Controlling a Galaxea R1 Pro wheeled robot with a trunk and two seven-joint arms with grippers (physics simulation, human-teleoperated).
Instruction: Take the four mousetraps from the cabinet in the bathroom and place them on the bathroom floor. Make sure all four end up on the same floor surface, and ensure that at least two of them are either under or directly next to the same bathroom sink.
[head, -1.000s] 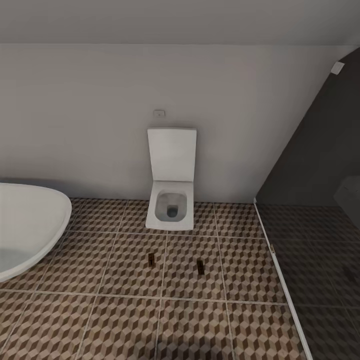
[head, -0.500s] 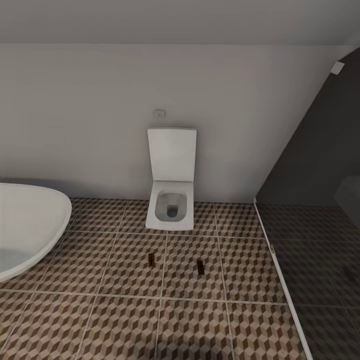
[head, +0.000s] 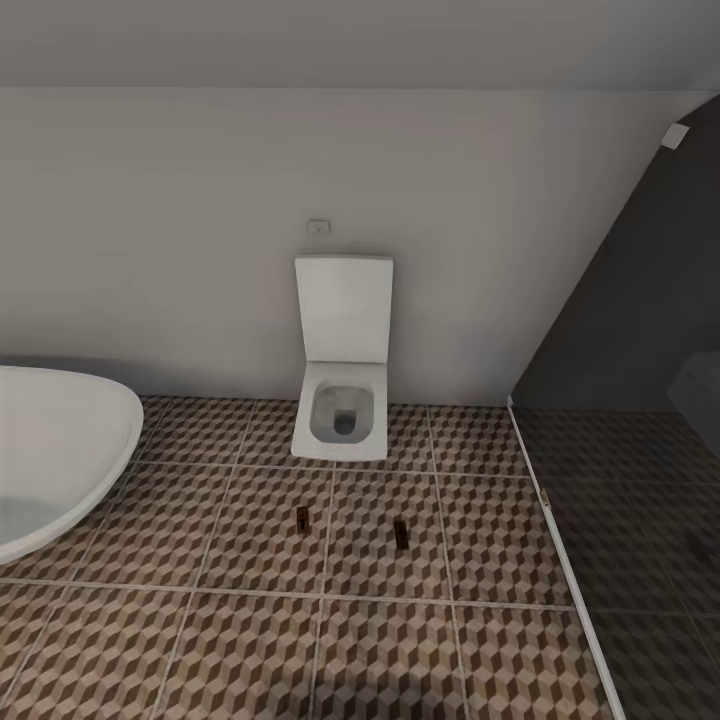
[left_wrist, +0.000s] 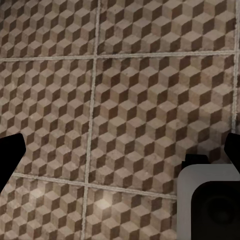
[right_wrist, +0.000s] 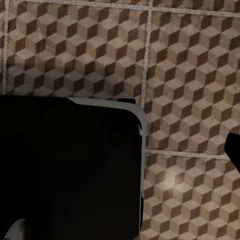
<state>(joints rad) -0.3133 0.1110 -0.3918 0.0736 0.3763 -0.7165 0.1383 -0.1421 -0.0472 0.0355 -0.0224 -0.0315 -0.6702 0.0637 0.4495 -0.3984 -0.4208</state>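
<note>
**A:** Start with the biggest thing. What are we looking at?

**B:** The bathroom floor (head: 250, 640), cube-patterned tiles running up to a white wall. A white tub (head: 55, 450) curves in at the left, a toilet (head: 342, 400) stands against the wall, and a dark glass panel (head: 640, 400) closes off the right.

**A:** And the mousetraps?

**B:** 2 small dark pieces lie flat on the tiles in front of the toilet, well apart from each other: one (head: 302, 517) nearer the tub side, one (head: 401, 532) nearer the glass. They look like mousetraps, though they are too small to make out parts. I see no sink near them.

**A:** How would they handle?

**B:** My guess: light, stiff little boards, low to the ground, so easy to nudge away. The sprung metal could snag or snap, so pinch across the bare long wooden edges.

**A:** The claws?

**B:** Left wrist view: dark fingertips (left_wrist: 10, 155) sit at opposite edges with bare tile between, so the left gripper (left_wrist: 120, 155) is spread wide and holds nothing. Right wrist view: one dark tip (right_wrist: 234, 147) shows at the edge and a dark body covers much of the rest; I cannot tell how that gripper stands.
</note>
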